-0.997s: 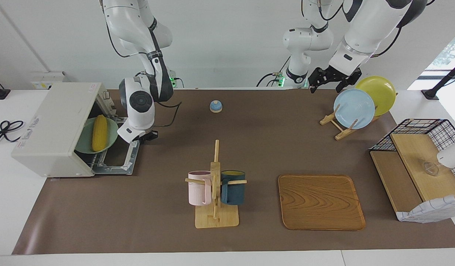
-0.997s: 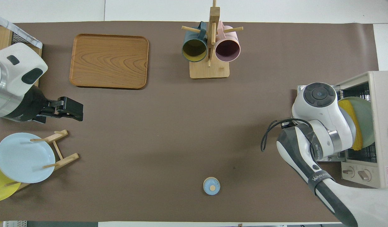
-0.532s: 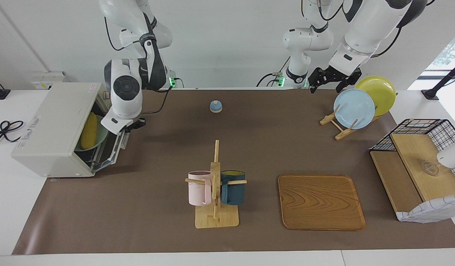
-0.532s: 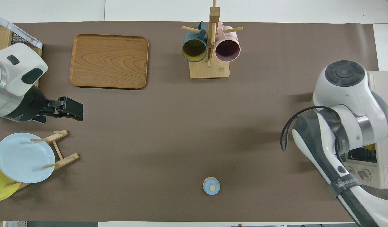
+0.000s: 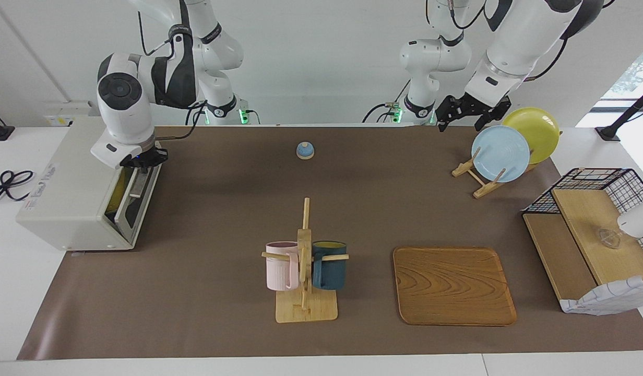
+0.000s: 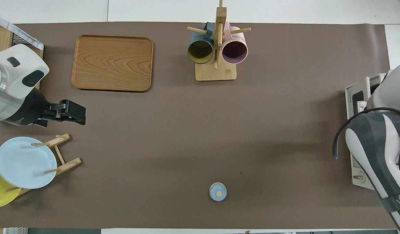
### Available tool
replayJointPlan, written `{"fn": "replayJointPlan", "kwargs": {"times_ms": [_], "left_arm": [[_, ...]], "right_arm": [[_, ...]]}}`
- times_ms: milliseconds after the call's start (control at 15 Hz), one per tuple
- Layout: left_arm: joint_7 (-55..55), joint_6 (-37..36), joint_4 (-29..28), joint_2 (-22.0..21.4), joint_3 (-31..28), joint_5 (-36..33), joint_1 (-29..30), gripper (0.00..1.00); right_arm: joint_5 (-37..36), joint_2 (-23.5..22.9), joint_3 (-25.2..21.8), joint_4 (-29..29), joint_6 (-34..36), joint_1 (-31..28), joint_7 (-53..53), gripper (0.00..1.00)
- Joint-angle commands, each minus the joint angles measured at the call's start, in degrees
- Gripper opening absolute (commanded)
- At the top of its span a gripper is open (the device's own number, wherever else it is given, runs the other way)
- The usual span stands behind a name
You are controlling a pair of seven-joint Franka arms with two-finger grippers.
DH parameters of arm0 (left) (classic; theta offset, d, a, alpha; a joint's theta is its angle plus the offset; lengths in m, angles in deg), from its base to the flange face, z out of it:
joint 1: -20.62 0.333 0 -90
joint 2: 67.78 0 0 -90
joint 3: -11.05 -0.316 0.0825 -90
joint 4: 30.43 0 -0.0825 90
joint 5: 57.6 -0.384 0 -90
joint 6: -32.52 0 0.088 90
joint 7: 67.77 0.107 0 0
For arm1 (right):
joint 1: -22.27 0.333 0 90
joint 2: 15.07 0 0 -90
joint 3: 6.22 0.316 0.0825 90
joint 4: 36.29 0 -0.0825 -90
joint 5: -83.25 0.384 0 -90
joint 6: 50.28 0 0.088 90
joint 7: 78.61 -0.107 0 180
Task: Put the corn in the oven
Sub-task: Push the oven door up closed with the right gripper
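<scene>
Right gripper [image 5: 141, 159], fingers closed, pressing the boxy off-white toaster oven's [image 5: 71, 183] dark glass door nearly shut; yellow corn cob [image 5: 114, 194] seemingly lying inside, directly beneath. Left gripper [image 5: 470, 112] waiting, fingers open.

White wall [image 5: 321, 52]; window [image 5: 632, 73] w/ daylight

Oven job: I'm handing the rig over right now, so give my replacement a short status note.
Right gripper: shut, at the top edge of the oven door, which is almost shut.
Left gripper: open, waiting over the plate rack.
Corn: inside the oven, only a yellow sliver visible through the gap.
Done: corn is in.
Left: press the door fully shut, withdraw the right arm.
</scene>
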Motion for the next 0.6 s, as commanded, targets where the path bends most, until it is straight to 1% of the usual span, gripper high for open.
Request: {"fn": "replayJointPlan", "kwargs": {"times_ms": [0,133,266,332,465,532], "left_arm": [[0.1,-0.9,0.3,-0.3,0.3,0.8,0.9,1.0],[0.1,-0.9,0.3,-0.3,0.3,0.8,0.9,1.0],[0.1,-0.9,0.3,-0.3,0.3,0.8,0.9,1.0],[0.1,-0.9,0.4,-0.3,0.3,0.8,0.9,1.0],[0.1,-0.9,0.4,-0.3,0.3,0.8,0.9,1.0],[0.1,-0.9,0.3,-0.3,0.3,0.8,0.9,1.0]], "right_arm": [[-0.8,1.6,0.4,-0.2,0.6,-2.1,3.8,0.0],[-0.8,1.6,0.4,1.0,0.8,-2.1,4.2,0.0],[1.1,1.7,0.4,2.7,3.2,-2.1,4.3,0.0],[3.7,1.4,0.5,5.9,6.1,-2.0,4.1,0.0],[9.2,-0.6,1.0,15.4,13.7,-1.1,3.3,0.0],[11.0,-1.1,1.0,18.6,15.9,-1.1,3.0,0.04]]}}
